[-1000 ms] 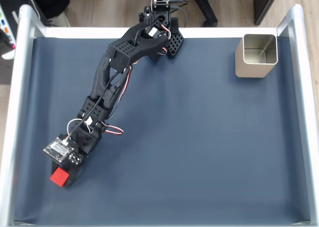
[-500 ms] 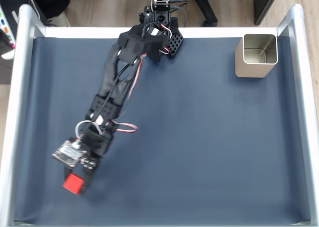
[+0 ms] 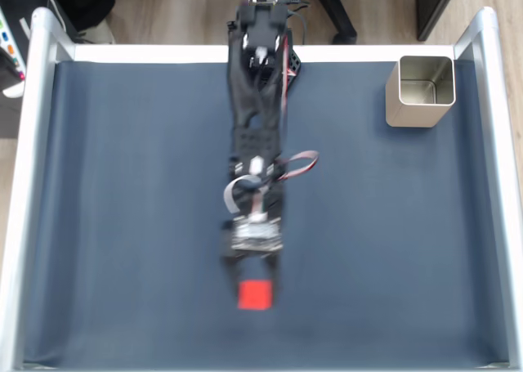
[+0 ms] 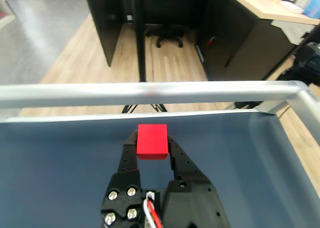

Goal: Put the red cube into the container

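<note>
The red cube sits between the black fingers of my gripper, low in the middle of the fixed view and blurred by motion. In the wrist view the red cube is clamped between both fingers of the gripper, held above the dark blue mat. The container, a square silvery metal tin, stands upright and empty at the mat's far right corner in the fixed view, well away from the gripper. The arm stretches straight down from its base at the top centre.
A raised silver metal rail frames the dark blue mat on the left, right and near sides. In the wrist view the rail crosses just beyond the cube. Chair legs and a wood floor lie beyond the table.
The arm has swung from the mat's lower left to the middle, carrying the red cube rightward. The container has not moved.
</note>
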Available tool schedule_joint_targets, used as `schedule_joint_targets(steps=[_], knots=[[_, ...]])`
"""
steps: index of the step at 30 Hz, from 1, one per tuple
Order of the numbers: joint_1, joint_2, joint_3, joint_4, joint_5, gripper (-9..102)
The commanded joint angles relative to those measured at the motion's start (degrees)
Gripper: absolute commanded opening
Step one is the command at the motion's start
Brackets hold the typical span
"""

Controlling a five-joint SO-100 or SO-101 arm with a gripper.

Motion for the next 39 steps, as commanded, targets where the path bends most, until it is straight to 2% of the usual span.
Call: schedule_joint_targets(steps=[1,7,11,17,27,39], knots=[[-5.54,10.9,5.45,2.55,-1.05,0],[-18.28,25.05,16.96,8.44,-0.88,0],[-26.37,31.03,20.57,13.97,-0.09,0],[-37.71,38.94,25.14,17.4,0.26,0],[-55.46,46.93,24.43,29.18,2.37,0],[-68.64,50.1,22.41,36.91,5.1,0]])
